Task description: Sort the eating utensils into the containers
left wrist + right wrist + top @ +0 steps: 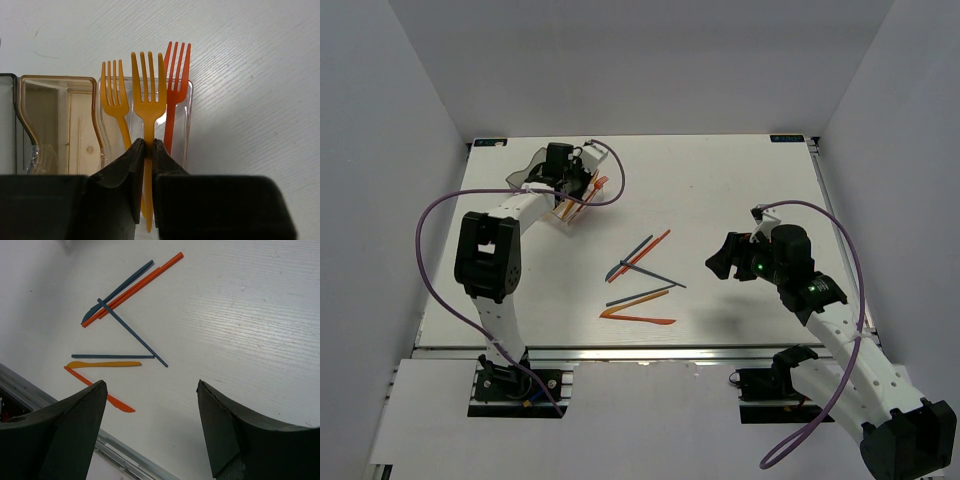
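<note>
Just beside gripper's [148, 150] fork [148, 95], two forks [114, 100].

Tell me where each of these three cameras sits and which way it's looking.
Top external: above and behind the bases, looking down on the table; both arms show.
Left wrist: on the left arm, looking past the left gripper, shut on an orange fork, at the clear bin.
Right wrist: on the right arm, looking past the open right gripper at loose utensils.
Shared: top and right wrist show those utensils.

Matt plastic forks [148, 102], glossy translucent plastic bins [46, 117], finely grained white table [250, 75]
</note>
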